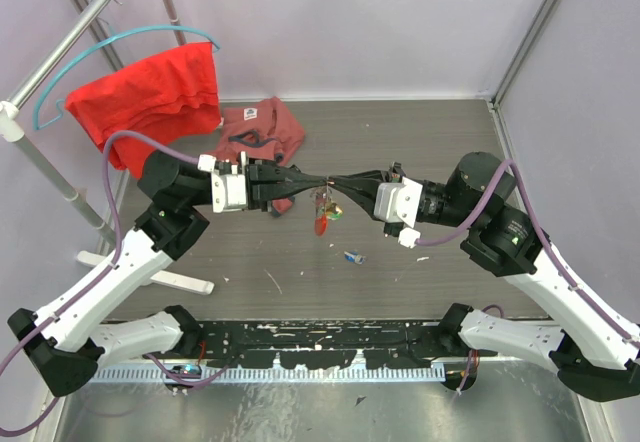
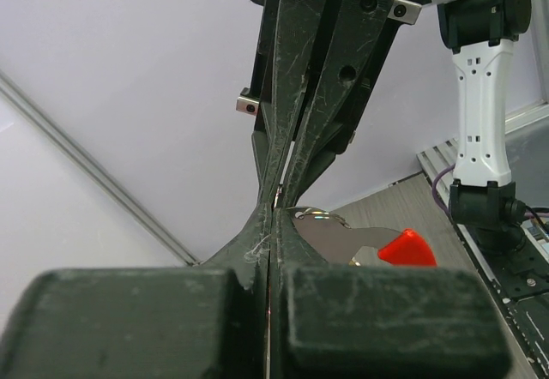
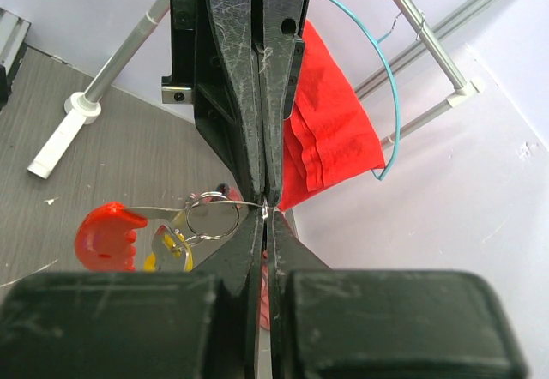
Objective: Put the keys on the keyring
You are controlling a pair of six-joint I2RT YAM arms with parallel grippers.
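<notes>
My left gripper [image 1: 310, 184] and right gripper [image 1: 342, 184] meet tip to tip above the middle of the table. Both are shut on the thin wire of the keyring [image 1: 322, 202]. Its red oval tag [image 1: 320, 225] hangs below them with a yellow-headed key [image 1: 336, 213]. In the left wrist view my left gripper [image 2: 274, 216] is shut, with the silver ring [image 2: 319, 216] and red tag [image 2: 408, 249] just right of its tips. In the right wrist view my right gripper [image 3: 264, 214] pinches the wire beside the ring [image 3: 213, 217], tag [image 3: 106, 235] and yellow key [image 3: 168, 252]. A blue-headed key [image 1: 352, 257] lies on the table.
A red cloth [image 1: 150, 90] hangs on a blue hanger [image 1: 120, 42] from a metal rack [image 1: 40, 167] at the back left. A dull red garment [image 1: 262, 132] lies on the table behind the left gripper. The rack's white foot [image 1: 175, 280] lies near the left arm.
</notes>
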